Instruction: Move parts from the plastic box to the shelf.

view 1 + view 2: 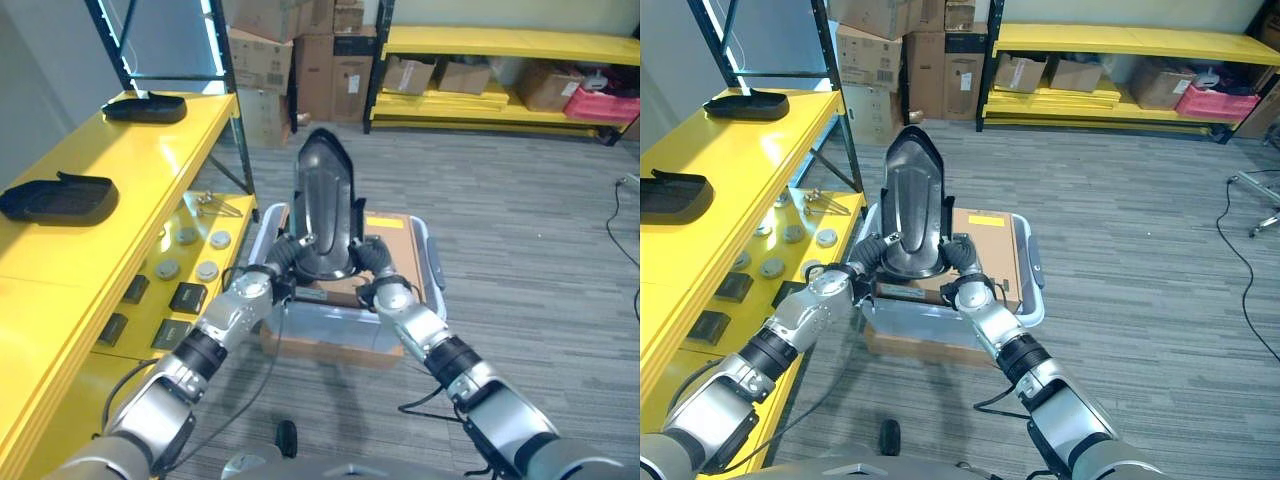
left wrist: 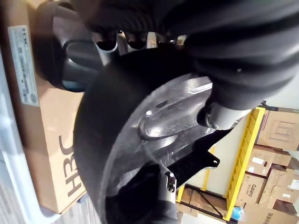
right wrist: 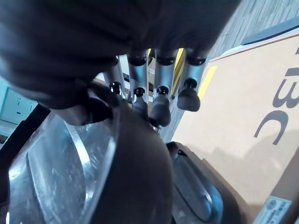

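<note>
The black part (image 1: 912, 205) is standing upright above the plastic box (image 1: 1032, 262), its lower rim gripped by the right hand while the left hand (image 1: 865, 255) is still closing on it, fingers curling round its edge. Being tall above the fingers, it is risking tipping or slipping. Beyond, the shelf (image 1: 120, 170) is waiting, leftward.

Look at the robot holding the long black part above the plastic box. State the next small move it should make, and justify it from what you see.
Probably close the left hand on the black part, then open the right hand to release it. The right hand grips its lower end while the left hand is still closing on it, holding it upright above the plastic box, and two similar parts already lie on the shelf's top.
</note>
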Controlling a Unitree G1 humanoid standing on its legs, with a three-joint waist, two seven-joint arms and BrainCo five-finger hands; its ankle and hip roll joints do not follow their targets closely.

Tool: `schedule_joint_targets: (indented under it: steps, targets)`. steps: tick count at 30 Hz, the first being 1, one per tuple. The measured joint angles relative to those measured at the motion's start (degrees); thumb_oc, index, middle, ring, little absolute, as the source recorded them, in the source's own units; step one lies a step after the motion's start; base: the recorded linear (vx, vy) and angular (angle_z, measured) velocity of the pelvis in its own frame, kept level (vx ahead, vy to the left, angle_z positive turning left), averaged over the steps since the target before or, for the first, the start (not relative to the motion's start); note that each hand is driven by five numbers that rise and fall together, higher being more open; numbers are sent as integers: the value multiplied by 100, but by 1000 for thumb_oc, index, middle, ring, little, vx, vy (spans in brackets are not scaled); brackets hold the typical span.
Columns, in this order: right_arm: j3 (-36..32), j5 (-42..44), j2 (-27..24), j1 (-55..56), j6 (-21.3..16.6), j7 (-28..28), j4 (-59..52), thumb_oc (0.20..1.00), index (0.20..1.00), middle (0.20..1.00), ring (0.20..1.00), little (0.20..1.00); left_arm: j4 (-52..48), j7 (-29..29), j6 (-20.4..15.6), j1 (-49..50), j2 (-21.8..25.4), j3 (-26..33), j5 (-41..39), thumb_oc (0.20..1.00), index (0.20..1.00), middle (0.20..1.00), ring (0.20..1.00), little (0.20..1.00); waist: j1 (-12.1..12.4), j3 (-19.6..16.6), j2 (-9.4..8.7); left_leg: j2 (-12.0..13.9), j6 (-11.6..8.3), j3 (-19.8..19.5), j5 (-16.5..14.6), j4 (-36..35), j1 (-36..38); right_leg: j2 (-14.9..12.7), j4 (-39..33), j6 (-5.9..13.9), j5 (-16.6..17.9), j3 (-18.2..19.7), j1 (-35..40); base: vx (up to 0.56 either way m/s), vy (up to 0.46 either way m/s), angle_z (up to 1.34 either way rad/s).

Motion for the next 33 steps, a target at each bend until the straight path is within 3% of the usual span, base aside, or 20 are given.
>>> schedule_joint_targets:
  steps: [6,7,8,9,10,19,25,29,33]
  targets:
    - [97,1,83,0,4,-15,1,200,200,200,200,200,0,136,5,1,92,-16,-1,200,200,200,200,200,39,0,1,0,-1,-1,0,0,-1,-4,-1,0,0,-1,1,0,0,0]
    - [97,2,87,0,4,-21,2,288,288,288,288,288,0,142,5,1,94,-16,-2,200,200,200,200,200,42,0,0,0,-1,-2,0,0,-1,-4,-1,0,0,-3,2,0,0,0]
    - [97,3,90,0,5,-25,2,479,479,479,479,479,0,144,5,1,97,-16,-2,200,200,200,200,200,42,0,0,0,-1,-2,0,-1,-1,-4,-1,0,0,-3,2,0,0,0]
    - [97,105,102,-4,3,-20,1,934,934,934,934,934,0,145,4,1,98,-24,-5,200,200,200,200,200,41,0,0,0,-1,-2,0,0,2,-3,-1,0,0,-4,5,0,0,0]
    - [97,176,116,-17,2,-11,1,1000,1000,1000,1000,1000,-1,141,4,1,93,-51,-7,200,200,200,200,200,38,0,1,0,-1,-2,0,-1,3,-4,-1,0,0,-4,5,0,0,0]
    - [14,746,241,-52,-26,-189,5,1000,1000,1000,1000,1000,0,310,-96,1,73,-67,228,200,200,200,200,200,37,0,1,0,-1,-2,0,0,10,-4,-1,1,-1,-8,8,0,0,0]
    - [-427,771,182,135,-220,-305,-266,1000,1000,1000,1000,1000,-300,384,-286,157,244,89,299,200,200,200,200,200,-20,2,3,-1,5,16,-5,-5,5,-13,-1,5,-6,5,-25,-11,21,-1]
    - [-841,410,-40,490,-371,-360,-530,1000,1000,1000,1000,1000,-481,379,-451,377,376,346,390,200,200,200,200,200,-99,2,2,0,14,62,-23,-19,9,-22,-1,10,-22,37,-40,-32,24,-5]
    - [-1665,316,-676,1336,-258,-548,-375,1000,1000,1000,1000,1000,-826,391,-857,898,610,990,444,200,200,200,200,200,-102,3,1,-1,33,154,-62,-41,0,-44,-19,25,-33,109,-84,-31,18,-13]
